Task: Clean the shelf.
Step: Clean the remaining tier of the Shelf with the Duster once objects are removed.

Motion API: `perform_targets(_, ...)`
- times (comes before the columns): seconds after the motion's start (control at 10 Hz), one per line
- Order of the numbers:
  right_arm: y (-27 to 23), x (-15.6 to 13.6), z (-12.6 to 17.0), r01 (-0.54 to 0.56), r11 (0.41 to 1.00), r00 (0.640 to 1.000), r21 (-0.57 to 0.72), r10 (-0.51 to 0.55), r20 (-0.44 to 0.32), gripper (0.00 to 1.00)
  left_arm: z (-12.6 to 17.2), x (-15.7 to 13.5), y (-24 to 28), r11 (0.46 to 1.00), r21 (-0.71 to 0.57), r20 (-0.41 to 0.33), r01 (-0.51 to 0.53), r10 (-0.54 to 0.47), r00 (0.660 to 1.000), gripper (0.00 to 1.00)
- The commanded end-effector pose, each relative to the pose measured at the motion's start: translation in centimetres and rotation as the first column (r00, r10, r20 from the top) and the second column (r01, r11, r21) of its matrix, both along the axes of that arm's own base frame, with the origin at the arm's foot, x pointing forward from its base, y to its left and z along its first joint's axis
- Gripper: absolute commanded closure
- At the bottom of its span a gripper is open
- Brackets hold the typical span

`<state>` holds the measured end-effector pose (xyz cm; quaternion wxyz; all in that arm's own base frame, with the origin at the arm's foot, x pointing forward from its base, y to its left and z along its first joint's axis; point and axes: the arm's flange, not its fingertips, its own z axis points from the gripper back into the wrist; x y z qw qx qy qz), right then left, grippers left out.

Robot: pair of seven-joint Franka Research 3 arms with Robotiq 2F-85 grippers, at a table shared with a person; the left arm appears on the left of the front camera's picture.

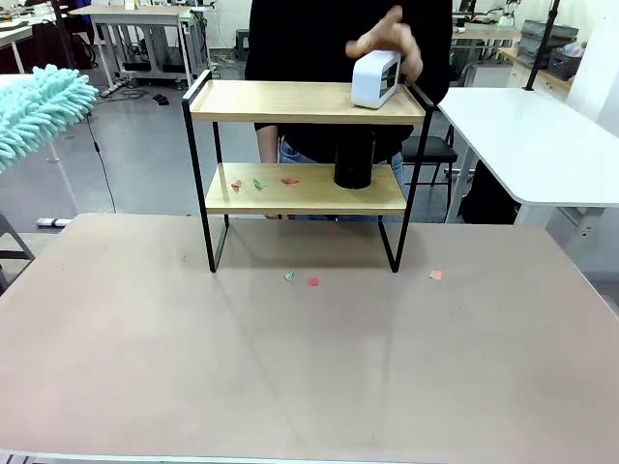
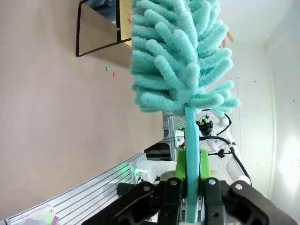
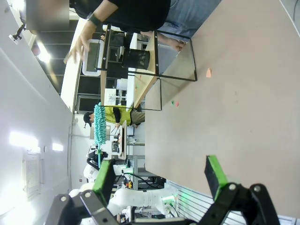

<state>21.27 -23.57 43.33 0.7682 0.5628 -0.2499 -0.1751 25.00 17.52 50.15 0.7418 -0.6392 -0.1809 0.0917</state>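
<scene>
Beige table bearing the shelf: white box above, black cup, scraps below.

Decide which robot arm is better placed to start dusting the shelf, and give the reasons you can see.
Left, most likely. The left gripper is shut on the handle of the duster, whose head is raised left of the shelf. The right gripper is open and holds nothing.
</scene>
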Motion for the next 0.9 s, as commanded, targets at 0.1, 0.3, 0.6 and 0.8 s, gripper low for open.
perform_targets(0.1,-0.09,0.16,0.20,0.000,1.000,0.999,0.000,0.000,0.037,0.00,0.03,-0.21,-0.30,1.000,-0.019,0.015,0.001,-0.001,1.000,0.87)
perform_targets(0.3,-0.09,0.16,0.20,0.000,1.000,0.999,0.000,0.000,0.037,0.00,0.03,-0.21,-0.30,1.000,-0.019,0.015,0.001,-0.001,1.000,0.87)
perform_targets(0.6,-0.09,0.16,0.20,0.000,1.000,0.999,0.000,0.000,0.037,0.00,0.03,-0.21,-0.30,1.000,-0.019,0.015,0.001,-0.001,1.000,0.87)
perform_targets(0.8,-0.09,0.16,0.20,0.000,1.000,0.999,0.000,0.000,0.037,0.00,0.03,-0.21,-0.30,1.000,-0.019,0.015,0.001,-0.001,1.000,0.87)
